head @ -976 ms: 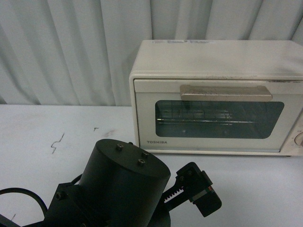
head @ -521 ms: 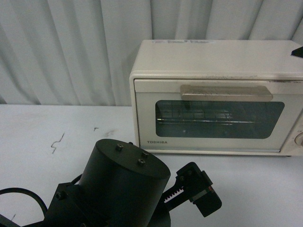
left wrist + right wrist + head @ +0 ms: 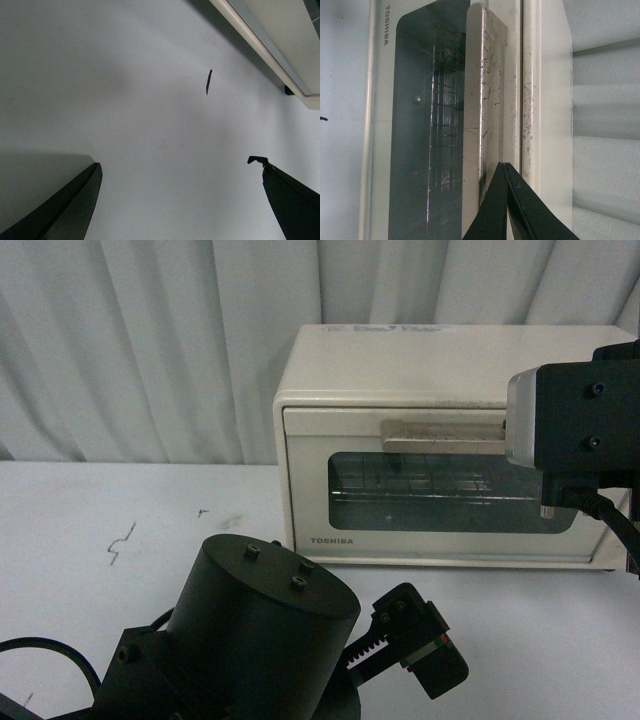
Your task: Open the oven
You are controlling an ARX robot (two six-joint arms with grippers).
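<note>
Right pincer [image 3: 504,168] newly arrived at closed oven [image 3: 440,370] handle [image 3: 482,100], fingers pressed together, left pincer [image 3: 176,163] spread wide

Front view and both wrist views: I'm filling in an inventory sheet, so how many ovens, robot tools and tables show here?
Oven: 1
Tools: 2 (left tool, right tool)
Table: 1
Total: 4

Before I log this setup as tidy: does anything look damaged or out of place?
Nothing is askew: the oven sits square, door shut. Only wear shows: the handle is covered in dark scratches, and squiggly dark marks stain the table left of it.
</note>
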